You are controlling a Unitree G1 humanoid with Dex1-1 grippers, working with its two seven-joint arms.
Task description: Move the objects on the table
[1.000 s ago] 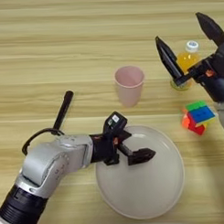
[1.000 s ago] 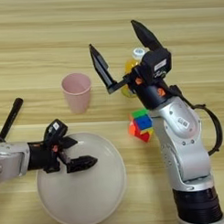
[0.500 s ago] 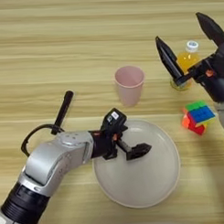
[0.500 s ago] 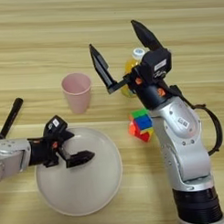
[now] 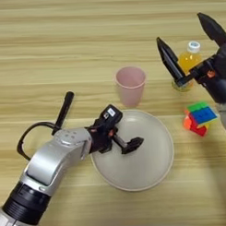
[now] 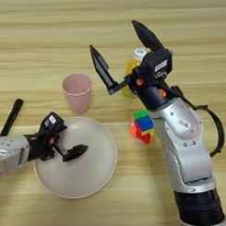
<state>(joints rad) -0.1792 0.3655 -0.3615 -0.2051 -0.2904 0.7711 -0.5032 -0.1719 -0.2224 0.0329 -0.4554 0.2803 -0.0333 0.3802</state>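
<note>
The plate [image 5: 149, 166] is sliding across the desk [image 5: 48, 52], away from the near edge and up toward the pink cup [image 5: 131, 84]; its far rim, well short of the cup a second ago, is now lying just beside the cup's base. The left tool [image 5: 119, 138] is going along with it, both fingers inside the plate's left rim, and the left arm is reaching further in than before.

Matt cream plate [image 5: 154, 171], grained wooden table [image 5: 62, 52]
</note>
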